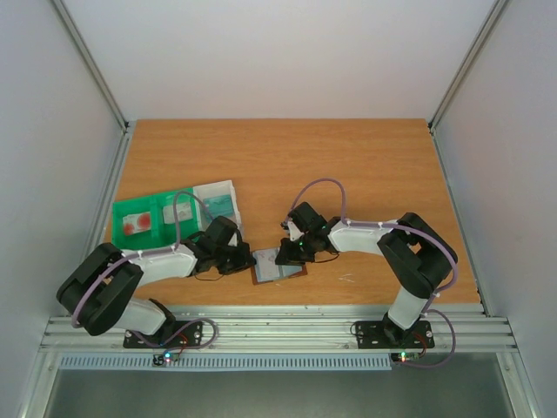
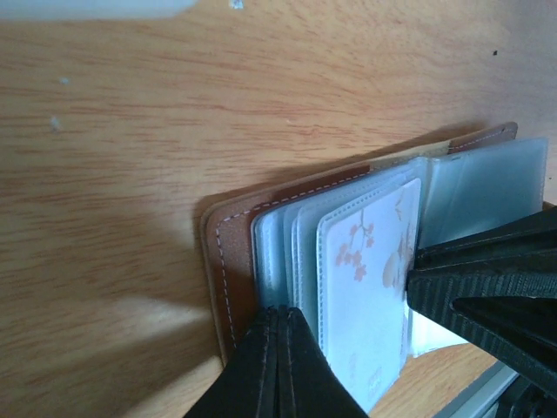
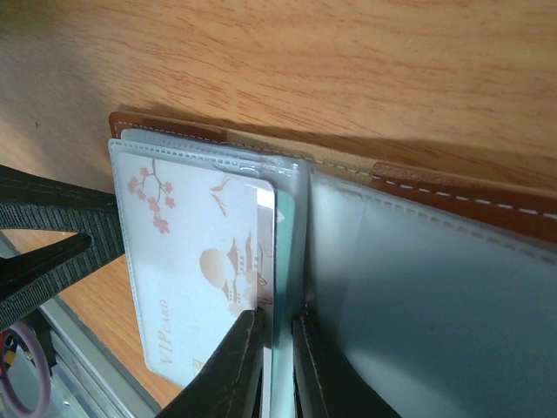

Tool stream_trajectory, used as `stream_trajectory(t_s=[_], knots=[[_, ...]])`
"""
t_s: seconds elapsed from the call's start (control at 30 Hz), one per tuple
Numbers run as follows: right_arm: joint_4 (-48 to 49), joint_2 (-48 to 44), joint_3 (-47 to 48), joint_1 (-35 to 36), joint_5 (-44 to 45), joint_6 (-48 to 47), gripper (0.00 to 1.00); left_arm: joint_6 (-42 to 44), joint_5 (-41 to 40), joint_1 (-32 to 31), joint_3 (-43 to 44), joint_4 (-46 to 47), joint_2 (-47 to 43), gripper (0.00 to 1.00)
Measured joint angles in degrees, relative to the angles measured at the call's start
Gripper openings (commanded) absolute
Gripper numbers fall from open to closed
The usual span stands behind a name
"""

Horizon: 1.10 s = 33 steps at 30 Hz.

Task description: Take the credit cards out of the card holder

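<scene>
The right gripper (image 3: 277,326) is nearly closed, its two fingers nipping the long edge of the white card (image 3: 191,261), which sits in a clear sleeve and is printed with blossoms and a pagoda. A thin greenish edge shows just behind that card. The left gripper (image 2: 278,318) is clenched, fingers pressed together at the near edge of the stacked sleeves; I cannot tell whether a sleeve is caught between them. Both grippers meet over the card holder (image 1: 278,266), which lies open and flat on the bench (image 1: 348,157), its brown stitched cover underneath and the sleeves fanned upward. It rests near the front edge, between the two arms. A green and clear tray (image 1: 118,228) stands to the left, apart from it.
</scene>
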Motion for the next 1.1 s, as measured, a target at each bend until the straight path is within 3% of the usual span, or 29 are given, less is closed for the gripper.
stream_trajectory(t_s=[0.63,0.9,1.1], knots=[[-3.8,-4.4,-1.4,0.1,6.4,-0.2,0.09,1.3,0.6,0.0,0.0,3.8,2.4,0.0],[-2.2,-4.9,-1.6,0.1,4.4,1.6,0.16,1.5,0.9,0.0,0.1,4.5,2.9,0.0],[0.0,-2.7,-2.2,0.1,3.5,2.7,0.11,1.7,1.2,0.0,0.1,4.9,3.1,0.0]])
